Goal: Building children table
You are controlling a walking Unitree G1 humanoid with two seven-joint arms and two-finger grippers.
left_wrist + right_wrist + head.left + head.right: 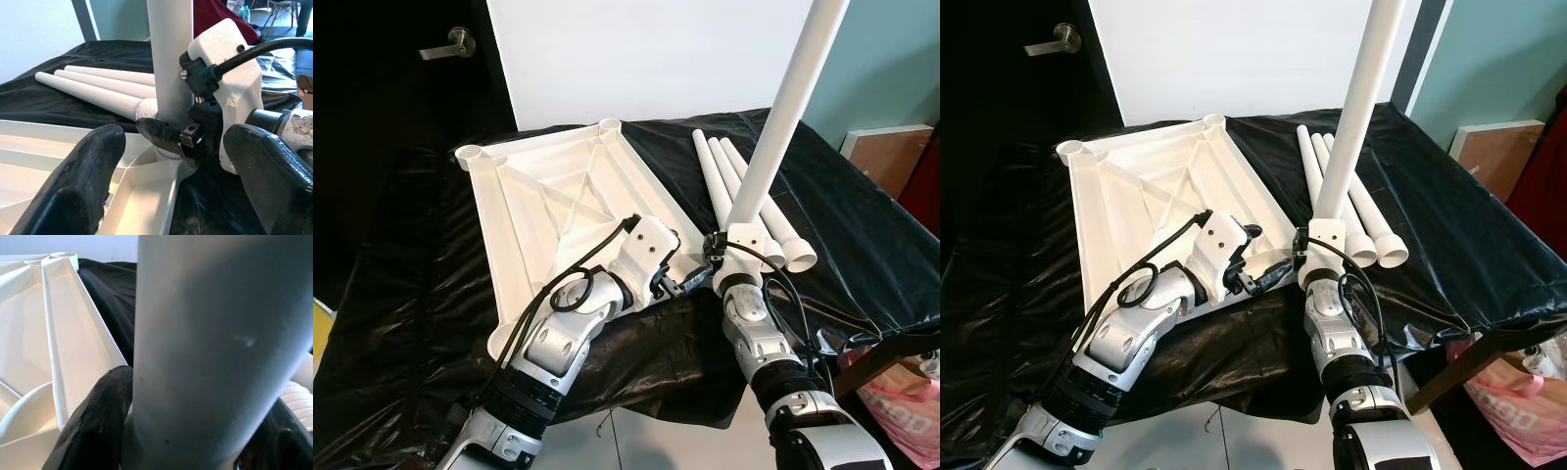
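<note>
The white table top [558, 196] lies upside down on a black-covered table. My right gripper [736, 243] is shut on a white leg [783, 117] and holds it upright, tilted slightly right. The leg's lower end sits at the top's near right corner socket [166, 155]. In the right wrist view a black finger [98, 421] presses against the leg [205, 333]. My left gripper [693, 280] is open just left of that corner, its fingers [83, 186] spread wide with nothing between them. Three more legs [718, 181] lie side by side to the right of the top.
The black sheet drapes over the table's near edge [656, 382]. A dark door with a lever handle [450, 41] stands at the back left. A brown board [891, 157] leans at the right, and a pink bag [901, 406] sits on the floor below it.
</note>
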